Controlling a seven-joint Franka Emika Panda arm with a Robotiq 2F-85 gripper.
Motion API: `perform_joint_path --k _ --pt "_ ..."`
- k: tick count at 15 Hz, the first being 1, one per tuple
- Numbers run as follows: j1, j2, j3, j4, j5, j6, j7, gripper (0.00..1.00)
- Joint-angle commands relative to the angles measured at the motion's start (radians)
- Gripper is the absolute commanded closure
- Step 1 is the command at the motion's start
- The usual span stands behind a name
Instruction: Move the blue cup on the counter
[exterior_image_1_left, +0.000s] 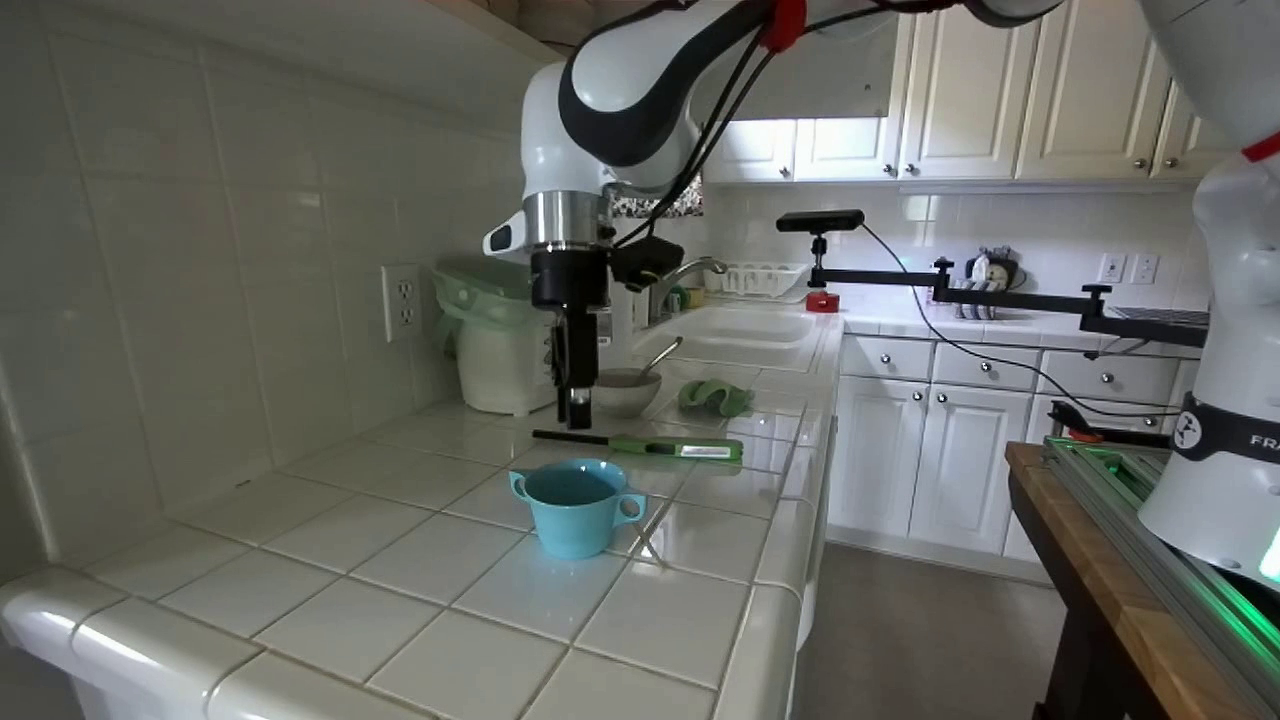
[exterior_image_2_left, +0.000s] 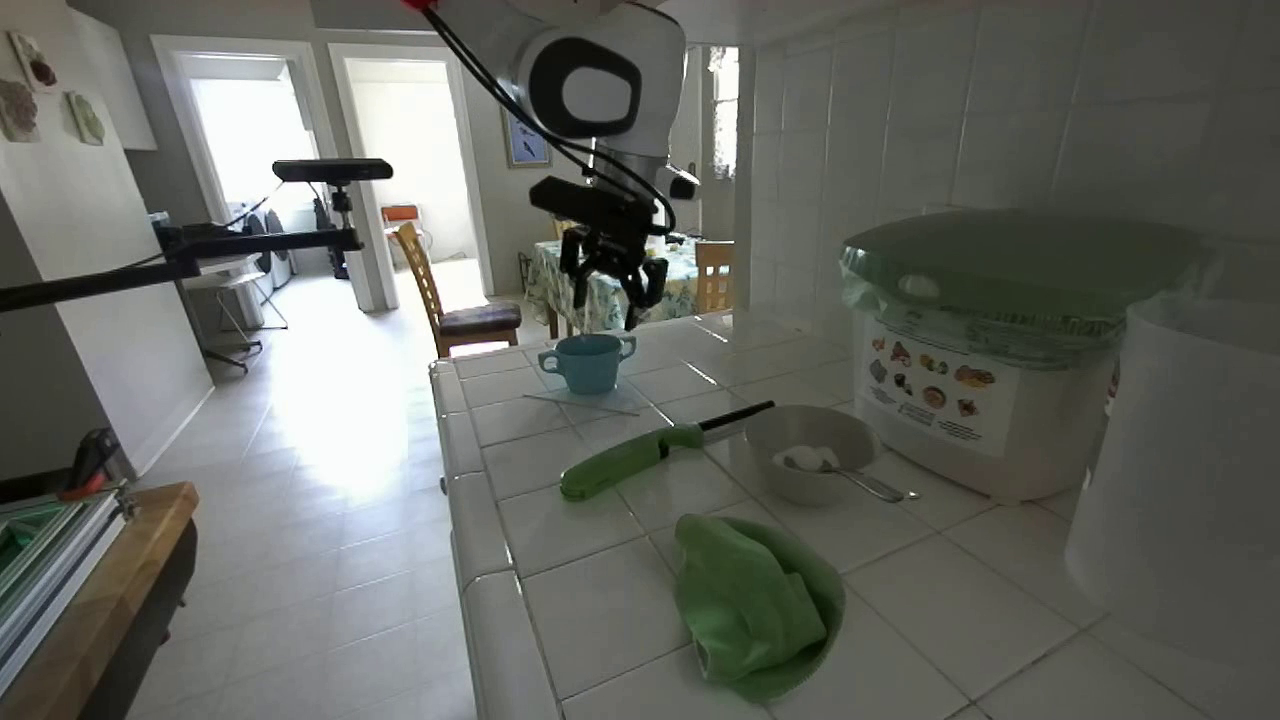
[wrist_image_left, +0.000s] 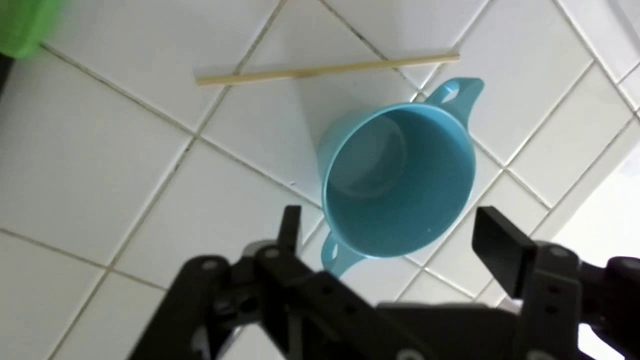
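Gripper (wrist_image_left: 387, 220) probably above blue cup (exterior_image_1_left: 575, 522); room before counter edge (exterior_image_1_left: 771, 618).

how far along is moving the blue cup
Looks done: the gripper is open and appears above the cup in both exterior views. In hand: probably the retreat; the cup stands upright on the counter, ungripped. Left: likely only drawing the arm away, as the cup was probably already moved and released.
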Motion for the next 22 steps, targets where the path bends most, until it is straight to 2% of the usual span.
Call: perform_joint_path --k 1,4,7,9,11,14,16,17,18,19,22 --pt "0.019 -0.121 -0.039 -0.112 0.012 0.046 0.175 0.0" --pt "0.035 -0.209 -0.056 -0.181 0.026 0.091 0.318 0.0" --pt "0.078 -0.278 -0.071 -0.247 -0.008 0.205 0.474 0.0" --pt "0.124 -0.328 -0.093 -0.294 -0.08 0.285 0.592 0.0" --pt "0.172 -0.386 -0.13 -0.336 -0.239 0.288 0.708 0.0" --pt "0.204 -0.458 -0.161 -0.361 -0.494 0.217 0.877 0.0" --pt "0.203 -0.49 -0.157 -0.342 -0.644 0.12 0.955 0.0" --pt "0.198 -0.5 -0.146 -0.319 -0.687 0.032 0.958 0.0" --pt "0.194 -0.508 -0.129 -0.296 -0.68 -0.068 0.92 0.0" --pt "0.189 -0.511 -0.116 -0.273 -0.618 -0.158 0.84 0.0" --pt "0.177 -0.494 -0.093 -0.216 -0.478 -0.293 0.693 0.0"
